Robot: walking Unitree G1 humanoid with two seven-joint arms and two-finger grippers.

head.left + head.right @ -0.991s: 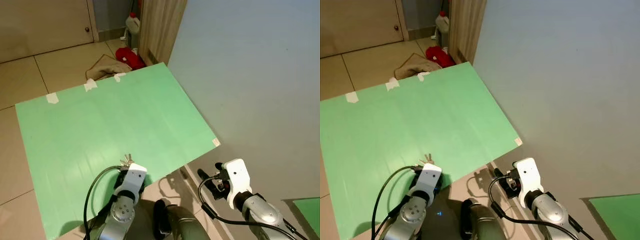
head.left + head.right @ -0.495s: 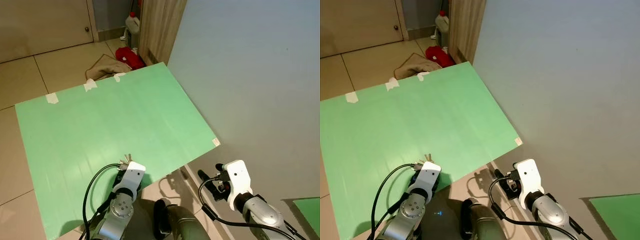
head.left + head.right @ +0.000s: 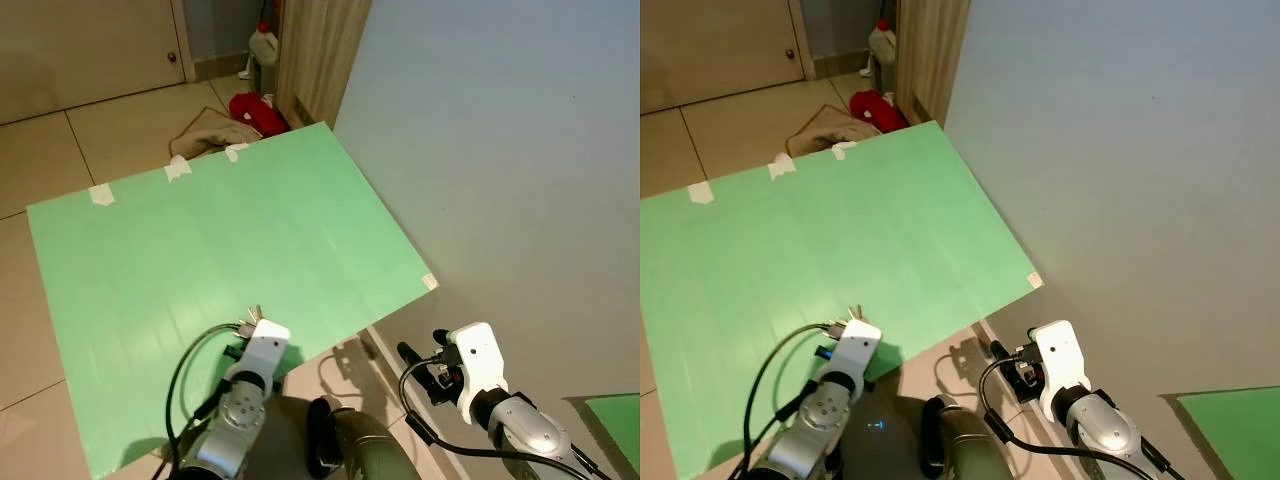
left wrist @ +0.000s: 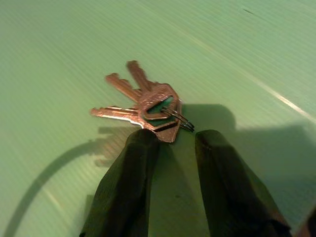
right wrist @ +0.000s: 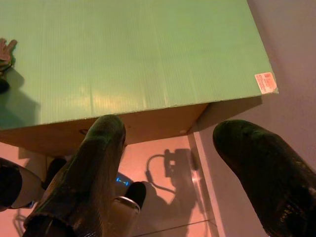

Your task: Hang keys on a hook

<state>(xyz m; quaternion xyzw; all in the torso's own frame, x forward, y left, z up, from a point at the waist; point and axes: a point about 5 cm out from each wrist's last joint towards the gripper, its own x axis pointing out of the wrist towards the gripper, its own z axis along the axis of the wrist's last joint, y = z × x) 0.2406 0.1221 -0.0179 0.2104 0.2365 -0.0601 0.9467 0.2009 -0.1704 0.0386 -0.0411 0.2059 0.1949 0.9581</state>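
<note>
Green corrugated board [image 3: 220,250] lies under the left gripper [image 4: 170,143], and on it rests the bunch of keys [image 4: 145,106], just in front of the fingertips. The two black fingers [image 4: 131,173] stand a little apart, one on each side of the ring end of the bunch; they look very near it or just touching, and I cannot tell that they pinch it. Compared with a second ago, this arm has moved slightly forward and down, away from the near edge of the board, while the keys stay where they were. So I judge the keys are not yet lifted, and the grasp is the step in hand.

Beyond the gripper the board gives wide flat room, and also to its outer side. Behind it the near edge of the board is close, with tiled floor [image 3: 40,150] below. The right gripper [image 5: 168,148] hangs idle with its fingers wide apart, off the board's near edge close to the grey wall [image 3: 500,150]. I see no hook on that wall.
</note>
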